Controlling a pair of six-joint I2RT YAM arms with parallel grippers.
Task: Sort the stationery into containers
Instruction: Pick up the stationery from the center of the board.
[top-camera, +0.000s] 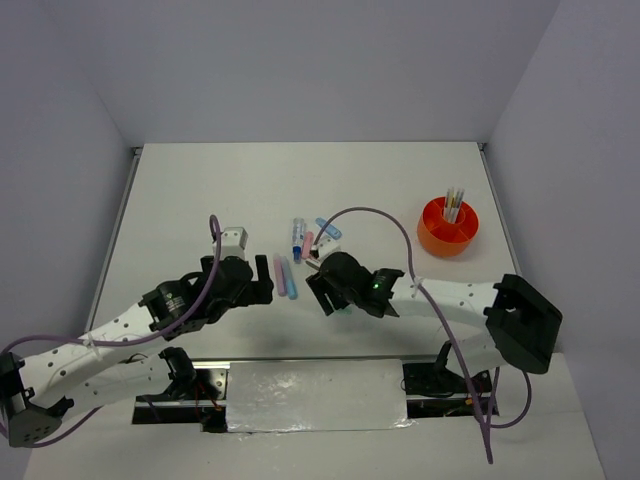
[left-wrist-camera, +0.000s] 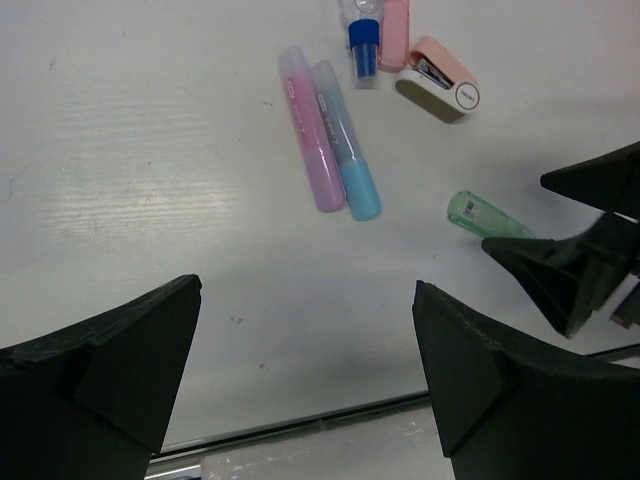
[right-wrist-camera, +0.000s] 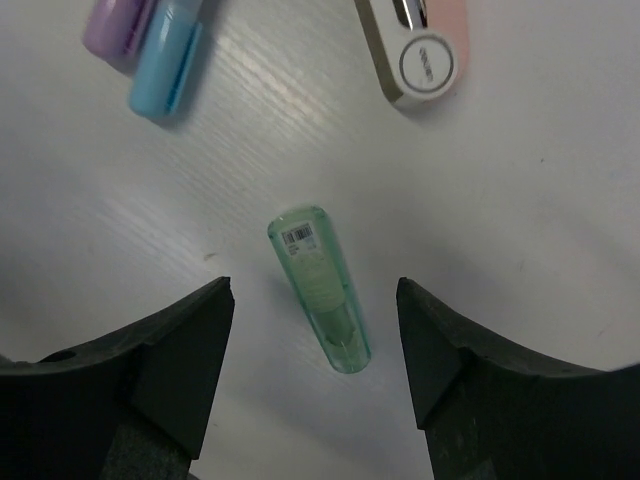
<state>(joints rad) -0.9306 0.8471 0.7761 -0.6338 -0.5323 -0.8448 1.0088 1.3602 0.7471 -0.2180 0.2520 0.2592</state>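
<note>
A green marker (right-wrist-camera: 320, 290) lies flat on the white table between the fingers of my open right gripper (right-wrist-camera: 315, 330), touching neither one. From the left wrist view the green marker (left-wrist-camera: 488, 215) shows beside the right fingers (left-wrist-camera: 560, 270). A pink marker (left-wrist-camera: 310, 130) and a blue marker (left-wrist-camera: 345, 140) lie side by side ahead of my open, empty left gripper (left-wrist-camera: 307, 360). A pink-and-white block (left-wrist-camera: 440, 82) and a blue-capped tube (left-wrist-camera: 362, 40) lie beyond them. The orange cup (top-camera: 448, 227) holds a few upright pens at the right.
Both grippers, left (top-camera: 262, 280) and right (top-camera: 318, 290), sit close together near the table's front edge (top-camera: 300, 358). A small blue item (top-camera: 329, 228) lies behind the cluster. Grey walls close in the table at the back and sides.
</note>
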